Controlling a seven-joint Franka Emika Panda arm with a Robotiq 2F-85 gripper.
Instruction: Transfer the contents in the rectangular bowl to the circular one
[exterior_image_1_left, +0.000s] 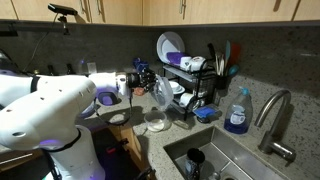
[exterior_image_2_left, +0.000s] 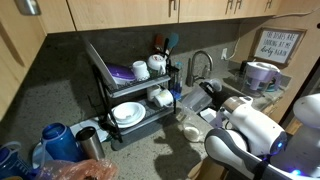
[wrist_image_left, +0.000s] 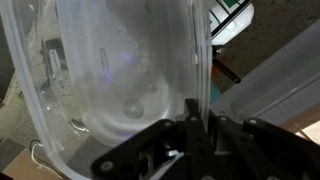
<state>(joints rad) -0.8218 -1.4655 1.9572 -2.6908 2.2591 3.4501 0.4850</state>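
Tipping looks to be the step in hand. The rectangular bowl (exterior_image_1_left: 161, 93) is held in the air, steeply tilted, above the circular one (exterior_image_1_left: 155, 123), which sits on the counter (exterior_image_1_left: 150, 150) near the dish rack (exterior_image_1_left: 190, 75) and sink (exterior_image_1_left: 205, 142). In the wrist view the gripper (wrist_image_left: 200, 132) is seen narrowed onto the bowl's thin rim, with the wall pinched between the fingers. Contents cannot be made out through the plastic; possibly a little liquid.

Risks:
- Only one edge is pinched, so the bowl could swing or slip out.
- The pour could be sent past the smaller target by the wide lip and land on the counter.
- The light round bowl could be knocked if the arm is lowered carelessly.
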